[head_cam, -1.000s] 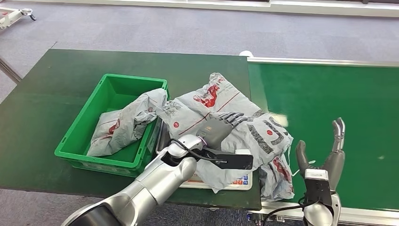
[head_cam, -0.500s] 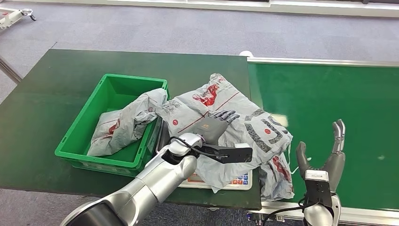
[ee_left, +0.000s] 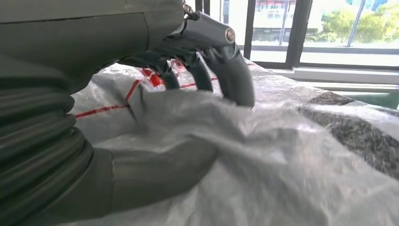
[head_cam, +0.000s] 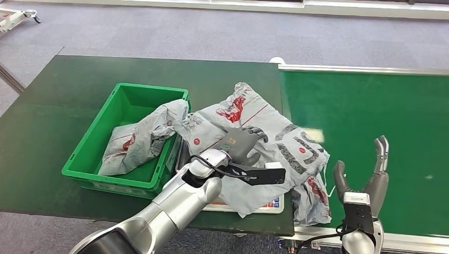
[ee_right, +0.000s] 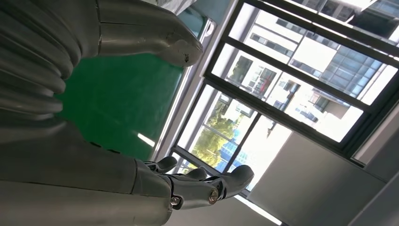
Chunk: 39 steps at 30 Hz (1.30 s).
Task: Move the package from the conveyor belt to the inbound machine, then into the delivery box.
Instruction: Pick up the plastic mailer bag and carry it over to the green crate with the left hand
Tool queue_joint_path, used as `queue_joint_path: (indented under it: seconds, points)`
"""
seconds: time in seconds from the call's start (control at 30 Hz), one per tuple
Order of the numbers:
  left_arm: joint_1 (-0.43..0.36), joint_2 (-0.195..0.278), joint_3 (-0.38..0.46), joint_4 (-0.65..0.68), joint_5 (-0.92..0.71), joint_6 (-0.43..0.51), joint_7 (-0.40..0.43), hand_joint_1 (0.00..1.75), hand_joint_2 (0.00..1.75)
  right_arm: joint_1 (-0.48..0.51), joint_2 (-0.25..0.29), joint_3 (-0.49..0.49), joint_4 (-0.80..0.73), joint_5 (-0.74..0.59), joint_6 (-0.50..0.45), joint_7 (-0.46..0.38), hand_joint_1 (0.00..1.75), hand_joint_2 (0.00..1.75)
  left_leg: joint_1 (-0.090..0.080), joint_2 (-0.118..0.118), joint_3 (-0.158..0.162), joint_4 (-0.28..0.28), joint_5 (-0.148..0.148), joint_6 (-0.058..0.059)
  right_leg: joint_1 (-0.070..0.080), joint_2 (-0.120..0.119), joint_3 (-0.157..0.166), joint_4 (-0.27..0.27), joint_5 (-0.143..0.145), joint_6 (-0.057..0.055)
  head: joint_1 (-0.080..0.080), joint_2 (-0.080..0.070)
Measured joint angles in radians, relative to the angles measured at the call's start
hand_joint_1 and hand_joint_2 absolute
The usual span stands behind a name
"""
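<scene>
A grey plastic package (head_cam: 275, 137) with red and black print lies crumpled over the inbound machine (head_cam: 272, 202), a white scale at the table's front edge. My left hand (head_cam: 241, 144) rests on top of it with fingers curled into the plastic. In the left wrist view the fingers (ee_left: 235, 75) dig into the package (ee_left: 282, 155) and the thumb (ee_left: 160, 169) presses a fold from the other side. My right hand (head_cam: 365, 180) stands upright and open over the conveyor belt (head_cam: 370, 111), to the right of the package, holding nothing. Its spread fingers (ee_right: 202, 183) appear in the right wrist view.
The green delivery box (head_cam: 100, 143) sits on the dark green table (head_cam: 53, 111) left of the scale. A second grey package (head_cam: 140, 137) lies in it and drapes over its right rim. The belt's metal edge (head_cam: 365, 69) runs along the back.
My left hand's fingers have curled in from flat and now clutch the package; the plastic has bunched slightly under them. The right hand has stayed put.
</scene>
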<state>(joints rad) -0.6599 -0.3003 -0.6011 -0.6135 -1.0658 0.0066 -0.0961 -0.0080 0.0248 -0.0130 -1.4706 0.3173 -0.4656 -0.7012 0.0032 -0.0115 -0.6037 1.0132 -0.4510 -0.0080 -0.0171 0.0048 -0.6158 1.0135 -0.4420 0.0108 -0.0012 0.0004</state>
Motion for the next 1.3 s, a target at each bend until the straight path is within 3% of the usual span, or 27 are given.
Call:
queue_joint_path:
  seconds: [0.03, 0.17, 0.8, 0.97, 1.17, 1.3]
  points:
    - [0.002, 0.001, 0.000, -0.002, -0.005, -0.007, 0.007, 1.75, 1.75, 0.001, 0.000, 0.000, 0.000, -0.003, -0.002, 0.000, 0.00, 1.75, 0.000, 0.000, 0.000, 0.000, 0.000, 0.000, 0.000, 0.000, 0.000, 0.000, 0.000, 0.000, 0.000, 0.000]
    - [0.005, 0.003, 0.004, 0.011, -0.005, -0.027, 0.017, 1.75, 0.00, 0.000, 0.000, 0.000, 0.001, -0.010, -0.010, 0.000, 0.00, 1.75, 0.000, 0.000, 0.000, 0.000, 0.000, 0.000, 0.000, 0.000, 0.000, 0.000, 0.000, 0.000, 0.000, 0.000]
    - [0.021, 0.006, 0.067, 0.011, -0.003, 0.097, -0.010, 1.75, 0.00, -0.002, 0.000, 0.000, 0.003, 0.006, 0.002, 0.000, 0.00, 1.75, 0.000, 0.000, 0.000, 0.000, 0.000, 0.000, 0.000, 0.000, 0.000, 0.000, 0.000, 0.000, 0.000, 0.000]
    - [0.048, 0.013, 0.107, -0.043, 0.032, 0.280, -0.066, 1.75, 0.00, -0.001, 0.000, 0.000, 0.003, 0.003, -0.009, 0.000, 0.00, 1.75, 0.000, 0.000, 0.000, 0.000, 0.000, 0.000, 0.000, 0.000, 0.000, 0.000, 0.000, 0.000, 0.000, 0.000]
    - [0.130, 0.037, 0.172, -0.284, 0.080, 0.632, -0.276, 1.75, 0.00, 0.008, 0.000, 0.000, 0.001, -0.019, -0.048, 0.000, 0.00, 1.75, 0.000, 0.000, -0.001, 0.000, 0.000, 0.000, 0.000, 0.000, 0.000, 0.000, -0.001, 0.000, 0.000, 0.000]
    - [0.210, 0.035, 0.234, -0.512, -0.017, 0.692, -0.419, 1.75, 0.00, 0.022, -0.001, 0.001, -0.006, -0.042, -0.084, 0.000, 0.00, 1.75, 0.000, 0.000, -0.001, 0.000, -0.001, 0.000, 0.000, 0.000, 0.000, 0.000, -0.002, 0.000, 0.000, 0.000]
